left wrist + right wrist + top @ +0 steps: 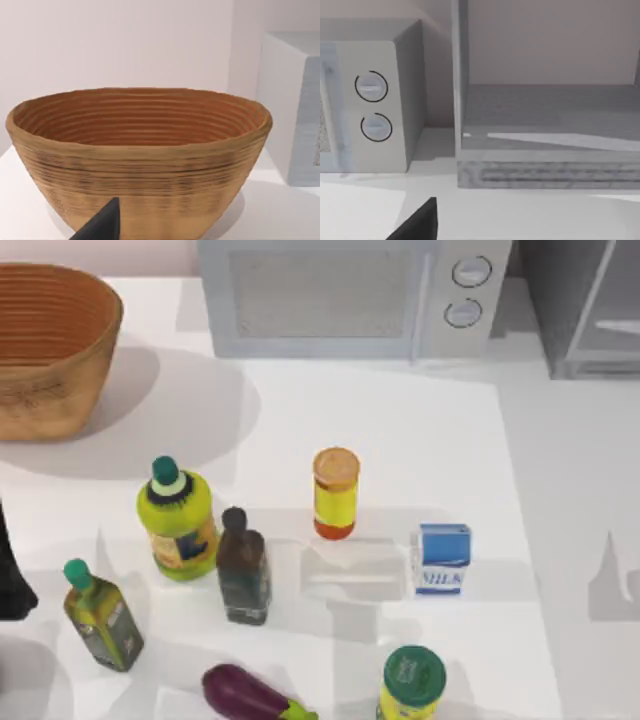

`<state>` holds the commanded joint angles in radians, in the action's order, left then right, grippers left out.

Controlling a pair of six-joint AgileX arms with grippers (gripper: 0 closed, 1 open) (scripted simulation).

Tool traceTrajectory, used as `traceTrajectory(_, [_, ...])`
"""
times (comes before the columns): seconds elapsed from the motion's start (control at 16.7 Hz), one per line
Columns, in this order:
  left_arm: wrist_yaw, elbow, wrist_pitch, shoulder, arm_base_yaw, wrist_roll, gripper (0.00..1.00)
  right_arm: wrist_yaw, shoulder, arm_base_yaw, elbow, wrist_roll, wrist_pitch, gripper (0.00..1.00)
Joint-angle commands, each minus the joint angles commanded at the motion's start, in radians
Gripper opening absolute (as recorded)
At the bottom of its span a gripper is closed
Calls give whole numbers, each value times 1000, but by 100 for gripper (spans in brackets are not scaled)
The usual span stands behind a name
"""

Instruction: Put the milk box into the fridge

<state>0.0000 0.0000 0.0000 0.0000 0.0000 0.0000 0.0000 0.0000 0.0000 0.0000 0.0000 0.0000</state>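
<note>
The milk box [441,558] stands upright on the white table, right of centre, with its blue top and "MILK" front showing. At the table's far right corner is the grey fridge [580,310]; the right wrist view looks into its grey inside [545,125], past a dark tip of my right gripper [417,224]. My left arm [12,580] is parked at the table's left edge, far from the milk box. A dark tip of my left gripper [100,225] shows in the left wrist view. Nothing holds the milk box.
A light grey microwave [340,295] stands at the back, left of the fridge. A woven basket [50,350] sits at the back left. A yellow jar [335,493], three bottles [178,520] [242,565] [100,615], an eggplant [250,695] and a green-lidded jar [412,685] crowd the milk box's left and front.
</note>
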Motion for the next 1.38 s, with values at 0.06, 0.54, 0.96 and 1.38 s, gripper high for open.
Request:
traceTrajectory(0.06, [0, 0, 0, 0, 0, 0, 100, 0, 0, 0, 0, 0, 0, 100])
traceTrajectory(0.54, [0, 0, 0, 0, 0, 0, 100, 100, 244, 134, 62, 91, 6, 100])
traceTrajectory(0.96, [0, 0, 0, 0, 0, 0, 100, 317, 712, 412, 251, 304, 77, 100])
traceTrajectory(1.38, [0, 0, 0, 0, 0, 0, 100, 551, 1218, 707, 441, 525, 140, 100])
